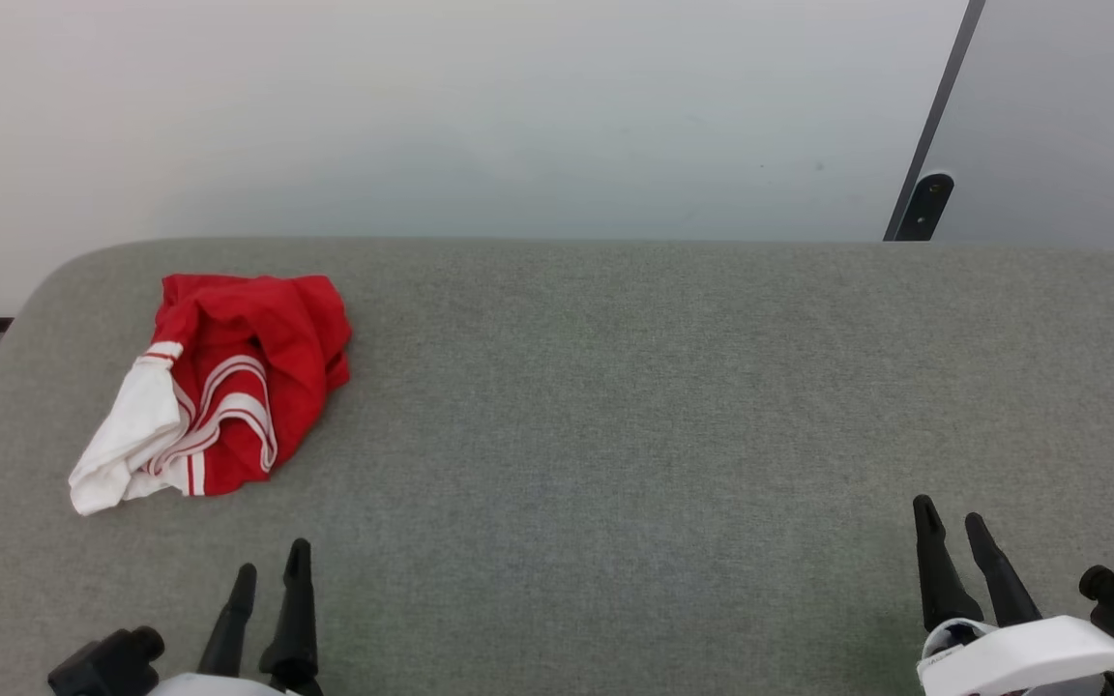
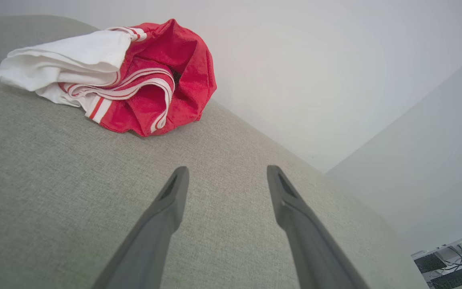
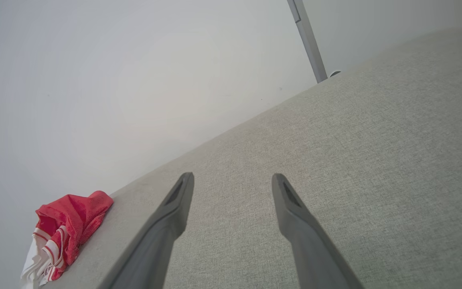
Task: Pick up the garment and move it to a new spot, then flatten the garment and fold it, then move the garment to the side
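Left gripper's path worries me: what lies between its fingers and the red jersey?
Only bare grey upholstery, seen in the left wrist view, between the left gripper and the red jersey.

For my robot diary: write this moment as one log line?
garment: crumpled, untouched, on grey surface | left gripper: open, empty | right gripper: open, empty

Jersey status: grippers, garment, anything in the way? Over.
Left gripper open, empty, short of the jersey. Right gripper open, empty, far right. Red-and-white jersey crumpled on grey table, untouched. Nothing between it and left gripper.
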Tool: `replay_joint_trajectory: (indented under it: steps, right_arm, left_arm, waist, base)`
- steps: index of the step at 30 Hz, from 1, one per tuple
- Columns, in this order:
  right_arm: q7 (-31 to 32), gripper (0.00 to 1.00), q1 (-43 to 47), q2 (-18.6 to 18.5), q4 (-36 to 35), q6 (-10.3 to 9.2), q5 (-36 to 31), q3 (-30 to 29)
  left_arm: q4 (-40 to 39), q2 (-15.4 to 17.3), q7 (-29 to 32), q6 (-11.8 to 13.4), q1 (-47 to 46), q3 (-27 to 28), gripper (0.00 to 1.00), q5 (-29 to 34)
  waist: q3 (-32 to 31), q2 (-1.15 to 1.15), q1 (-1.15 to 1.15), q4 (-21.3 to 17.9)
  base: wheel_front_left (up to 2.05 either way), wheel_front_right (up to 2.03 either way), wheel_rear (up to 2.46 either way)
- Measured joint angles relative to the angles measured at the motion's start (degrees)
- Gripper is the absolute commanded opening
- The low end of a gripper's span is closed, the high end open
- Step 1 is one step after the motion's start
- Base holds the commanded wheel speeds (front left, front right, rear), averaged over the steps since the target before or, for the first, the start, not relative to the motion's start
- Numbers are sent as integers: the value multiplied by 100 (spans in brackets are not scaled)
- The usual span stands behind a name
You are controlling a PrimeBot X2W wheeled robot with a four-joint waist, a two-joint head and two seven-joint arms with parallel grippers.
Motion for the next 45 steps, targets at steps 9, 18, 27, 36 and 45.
replay_joint_trajectory:
  steps: [9,18,27,36,45]
  right_arm:
    - [-134,100,111,-2,-75,0,-598,-23]
    - [-265,100,123,-3,-123,0,-1162,24]
    - [-401,100,143,-4,-172,0,-1672,60]
    - [-505,100,144,-7,-219,0,-2128,98]
    - [-605,100,147,-11,-247,1,-2585,127]
  left_arm:
    - [-201,-29,-152,-52,98,5,100,755]
    - [-414,-30,-281,-78,139,-1,100,1428]
    - [-594,-30,-404,-104,228,-27,100,2005]
    - [-751,-26,-512,-110,291,-64,100,2521]
    - [-837,-23,-619,-111,353,-94,100,2951]
  waist:
    - [-31,0,0,-35]
    - [-49,0,0,-64]
    - [-66,0,0,-81]
    - [-72,0,0,-109]
    - [-86,0,0,-124]
  base:
    - [0,0,0]
    - [0,0,0]
    - [0,0,0]
    - [0,0,0]
    - [0,0,0]
